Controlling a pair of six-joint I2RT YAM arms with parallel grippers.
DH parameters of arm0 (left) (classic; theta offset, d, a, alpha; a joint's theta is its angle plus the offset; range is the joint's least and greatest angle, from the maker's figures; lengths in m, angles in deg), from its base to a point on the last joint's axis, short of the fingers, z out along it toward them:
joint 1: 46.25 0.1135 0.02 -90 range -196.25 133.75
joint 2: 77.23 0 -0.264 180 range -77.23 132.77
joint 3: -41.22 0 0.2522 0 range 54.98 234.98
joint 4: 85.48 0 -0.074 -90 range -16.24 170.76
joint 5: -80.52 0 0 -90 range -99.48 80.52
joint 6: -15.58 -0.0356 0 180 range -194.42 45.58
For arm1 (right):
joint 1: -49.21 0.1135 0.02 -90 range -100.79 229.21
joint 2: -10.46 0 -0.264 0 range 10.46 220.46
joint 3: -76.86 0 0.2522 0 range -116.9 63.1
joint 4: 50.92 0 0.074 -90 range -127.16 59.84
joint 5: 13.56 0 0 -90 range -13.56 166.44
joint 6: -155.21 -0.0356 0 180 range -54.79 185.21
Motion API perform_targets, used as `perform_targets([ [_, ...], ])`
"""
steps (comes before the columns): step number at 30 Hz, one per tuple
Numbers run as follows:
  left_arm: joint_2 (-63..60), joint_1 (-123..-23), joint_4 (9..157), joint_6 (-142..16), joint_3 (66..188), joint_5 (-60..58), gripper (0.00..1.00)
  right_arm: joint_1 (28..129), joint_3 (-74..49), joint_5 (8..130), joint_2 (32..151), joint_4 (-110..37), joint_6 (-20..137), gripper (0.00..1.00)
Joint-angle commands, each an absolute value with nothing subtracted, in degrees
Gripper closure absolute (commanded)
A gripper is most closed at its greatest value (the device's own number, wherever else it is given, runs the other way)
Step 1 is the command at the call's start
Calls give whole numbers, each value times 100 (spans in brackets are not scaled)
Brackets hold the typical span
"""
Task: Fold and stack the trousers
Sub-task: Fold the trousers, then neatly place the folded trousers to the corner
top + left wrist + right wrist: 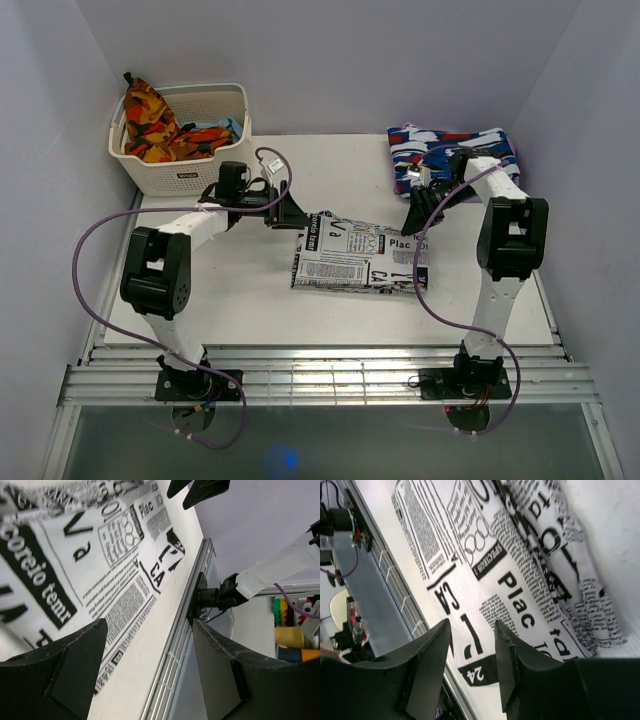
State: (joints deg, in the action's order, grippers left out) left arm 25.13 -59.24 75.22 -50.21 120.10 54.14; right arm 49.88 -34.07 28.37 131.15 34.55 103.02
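Your left gripper point(290, 212) hangs open and empty at the far left corner of the trousers point(355, 255), which lie folded mid-table. Your right gripper point(418, 215) hangs open over their right end. Folding looks finished; next, pinch both ends and stack them on the patterned garment point(450, 148) at the table's far right corner.

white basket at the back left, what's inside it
The white basket holds an orange-red-yellow patterned cloth rising above the rim and a bit of blue fabric. Anything beneath them is covered.
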Motion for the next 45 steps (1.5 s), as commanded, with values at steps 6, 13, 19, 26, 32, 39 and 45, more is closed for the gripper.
perform_targets([
  [6, 4175, -6101, 9121, -3962, 12941, 4924, 21, 5000, -3244, 2617, 13693, 1896, 9203, 53],
  [13, 5556, -5934, 9236, -3732, 13750, 4791, 24, 4825, -3779, 3118, 14703, 1444, 8947, 56],
  [19, 4926, -5882, 7718, -5480, 14349, 4749, 17, 4798, -5046, 2872, 14416, 1988, 8675, 41],
  [26, 2720, -5495, 6573, -5974, 12874, 3861, 2, 4404, -3116, 2943, 12096, 1972, 8359, 5],
  [32, 1612, -5407, 6599, -5712, 11590, 3571, 2, 3832, -629, 3451, 11277, 1102, 7674, 10],
  [39, 1531, -5424, 6687, -5360, 11193, 3061, 2, 3840, -159, 3602, 11759, 345, 7138, 10],
  [45, 1988, -5591, 6231, -5279, 11711, 2112, 2, 4384, 139, 3821, 11927, -331, 6777, 10],
])
